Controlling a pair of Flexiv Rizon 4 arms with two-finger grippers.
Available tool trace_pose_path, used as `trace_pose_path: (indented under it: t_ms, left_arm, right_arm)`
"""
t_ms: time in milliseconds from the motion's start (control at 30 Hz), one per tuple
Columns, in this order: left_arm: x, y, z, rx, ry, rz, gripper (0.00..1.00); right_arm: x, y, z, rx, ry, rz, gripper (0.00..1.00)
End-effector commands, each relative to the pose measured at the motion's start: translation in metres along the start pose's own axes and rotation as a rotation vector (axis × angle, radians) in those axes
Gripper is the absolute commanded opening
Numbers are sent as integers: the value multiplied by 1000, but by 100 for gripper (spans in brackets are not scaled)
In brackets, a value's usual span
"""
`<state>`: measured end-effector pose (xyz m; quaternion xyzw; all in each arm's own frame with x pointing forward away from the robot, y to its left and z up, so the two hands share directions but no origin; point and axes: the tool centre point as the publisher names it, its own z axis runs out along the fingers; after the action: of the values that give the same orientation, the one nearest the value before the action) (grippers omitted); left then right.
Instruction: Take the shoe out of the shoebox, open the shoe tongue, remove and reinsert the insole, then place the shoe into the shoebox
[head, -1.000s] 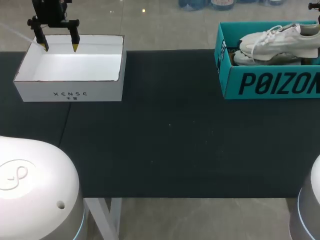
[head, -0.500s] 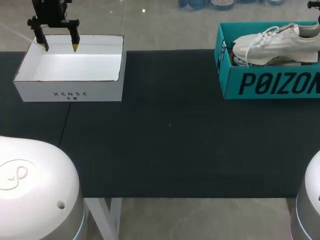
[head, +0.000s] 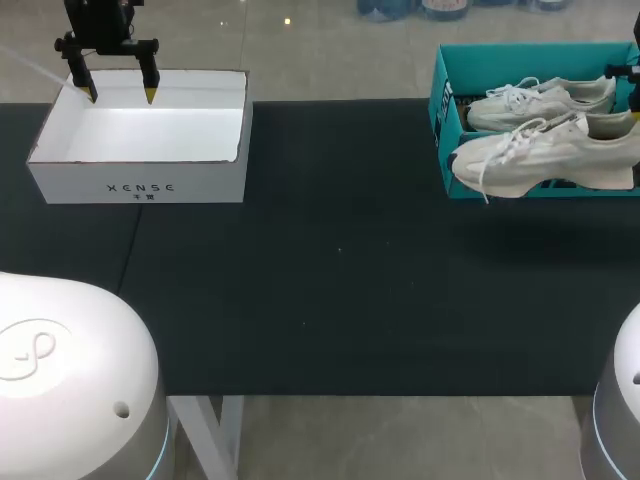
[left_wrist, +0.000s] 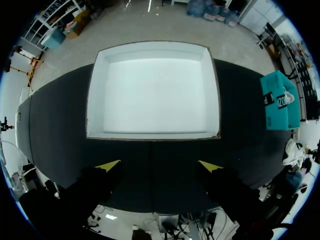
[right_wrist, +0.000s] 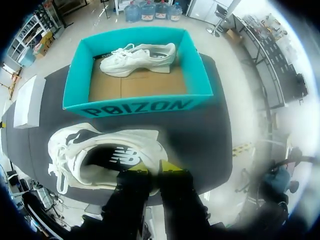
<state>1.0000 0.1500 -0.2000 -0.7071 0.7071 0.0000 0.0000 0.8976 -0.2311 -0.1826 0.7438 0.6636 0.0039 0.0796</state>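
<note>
Our right gripper (right_wrist: 153, 167) pinches heel rim of white lace-up sneaker (right_wrist: 100, 150), fingers pressed close on it. We hold sneaker outside teal cardboard shoebox (right_wrist: 140, 106), just before its front wall, above black table (head: 340, 300), toe toward table middle. Second white sneaker (head: 540, 100) lies inside shoebox. Our left gripper (left_wrist: 159, 165) hangs over far edge of white open cardboard box (head: 140, 185), fingers spread, gripping nothing.
</note>
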Motion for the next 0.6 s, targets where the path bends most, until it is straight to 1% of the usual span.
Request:
trace_pose_path:
  t_ms: [33,133,200,267,333,367,400,533,600]
  left_arm:
    - [0,0,0,0,0,0,100]
    - [0,0,0,0,0,0,100]
    - [0,0,0,0,0,0,100]
    - [0,0,0,0,0,0,100]
    - [0,0,0,0,0,0,100]
    - [0,0,0,0,0,0,100]
    - [0,0,0,0,0,0,100]
    - [0,0,0,0,0,0,100]
    - [0,0,0,0,0,0,100]
  right_arm:
    - [10,-44,2,-126,5,0,0]
    - [23,-56,3,-145,12,6,0]
    - [36,-64,6,-159,23,-3,0]
    - [55,-73,6,-180,47,-24,0]
    - [69,-76,7,-204,55,-36,0]
    - [80,-80,6,-214,68,-41,0]
    - [86,-81,5,-216,70,-42,0]
    - [123,-89,6,-231,84,-56,0]
    - [135,-91,8,-234,90,-55,0]
